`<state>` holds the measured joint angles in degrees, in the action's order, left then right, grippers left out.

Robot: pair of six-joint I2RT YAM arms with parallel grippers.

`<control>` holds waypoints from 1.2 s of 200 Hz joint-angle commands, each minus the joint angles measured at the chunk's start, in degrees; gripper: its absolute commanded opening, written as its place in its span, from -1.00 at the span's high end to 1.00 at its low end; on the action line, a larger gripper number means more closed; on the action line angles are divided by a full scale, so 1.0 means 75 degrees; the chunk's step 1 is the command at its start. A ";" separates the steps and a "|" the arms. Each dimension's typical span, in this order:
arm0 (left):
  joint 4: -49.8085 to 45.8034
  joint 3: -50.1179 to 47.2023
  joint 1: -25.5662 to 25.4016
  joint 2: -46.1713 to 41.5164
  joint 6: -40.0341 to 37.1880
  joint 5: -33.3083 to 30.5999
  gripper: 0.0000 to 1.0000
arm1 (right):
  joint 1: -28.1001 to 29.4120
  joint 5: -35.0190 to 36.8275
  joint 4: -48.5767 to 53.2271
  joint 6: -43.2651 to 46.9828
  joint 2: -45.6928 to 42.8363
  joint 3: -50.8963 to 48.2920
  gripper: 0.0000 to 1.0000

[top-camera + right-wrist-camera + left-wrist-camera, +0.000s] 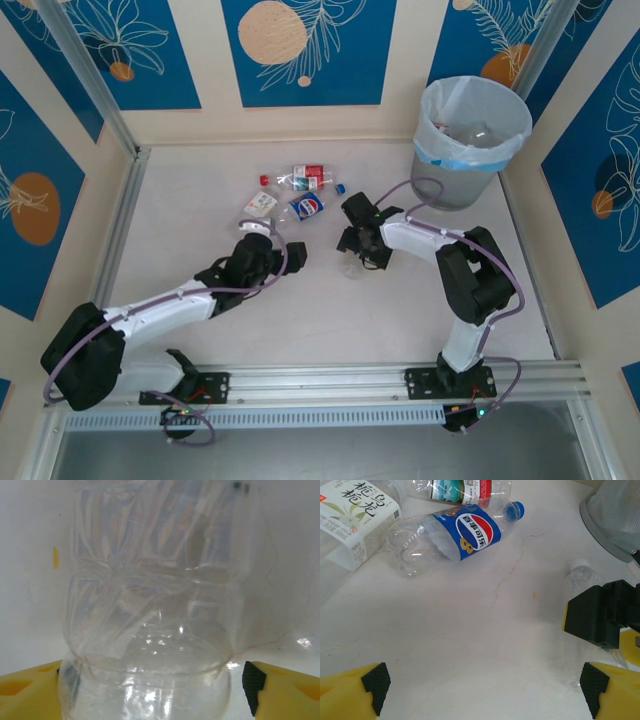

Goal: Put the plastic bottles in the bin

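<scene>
**Right gripper** (150, 697): yellow fingers w/ black pads (252, 686) stand wide, one on each side of a clear unlabelled plastic bottle (150, 605). A strip of table shows between the bottle and the pad on the view's right, so the jaws straddle the bottle w/o clamping it. On the view's left the bottle wall overlaps the finger; contact there can't be told. Top view: right gripper (358, 248) is low over the middle of the pale marbled tabletop (330, 320), w/ the clear bottle (350, 268) lying at its near side.

**Left gripper** (484, 690): jaws spread full, only bare tabletop (470, 630) between the yellow tips. Top view: it (258, 232) sits left of the right gripper, near but apart. Its wrist view catches the clear bottle (580, 575), white cap uppermost in the view, beside the right gripper's black body.

**Other bottles**, all lying on their sides just beyond the left gripper:
- Blue-labelled clear plastic bottle w/ blue cap (465, 532) (307, 206), nearest to the two grippers.
- White-labelled clear bottle w/ dark printed characters (350, 515) (260, 204), to the left of it.
- Red-labelled clear bottle (465, 490) (305, 177), furthest back.

**Round grey bin w/ pale white-blue bag liner** (455, 185): upright at the far right corner, well apart from the bottle cluster. Clear plastic shapes lie inside, too indistinct to count
</scene>
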<state>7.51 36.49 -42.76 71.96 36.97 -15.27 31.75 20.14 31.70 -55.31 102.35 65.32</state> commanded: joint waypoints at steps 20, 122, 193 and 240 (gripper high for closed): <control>-0.0121 0.0416 0.0070 0.0238 -0.0106 0.0200 -0.98 | 0.0091 0.0218 -0.0511 0.0221 -0.0132 -0.0444 -0.36; -0.0228 0.0373 0.0075 0.0230 -0.0009 0.0003 -0.98 | 0.0141 0.0183 -0.0774 0.0635 -0.0762 -0.0606 0.13; 0.0480 0.0316 0.0068 0.0182 -0.0350 0.0951 -0.98 | 0.0074 0.0300 -0.0786 0.0945 -0.1722 -0.0430 0.15; 0.0681 0.0775 0.0072 0.0082 -0.1185 0.2372 -0.98 | -0.0001 0.0573 -0.1597 0.1494 -0.2759 -0.0752 0.14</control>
<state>10.17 38.89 -42.74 73.47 32.71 -4.71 32.25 21.58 23.49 -47.13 85.86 60.93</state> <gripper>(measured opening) 0.989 0.502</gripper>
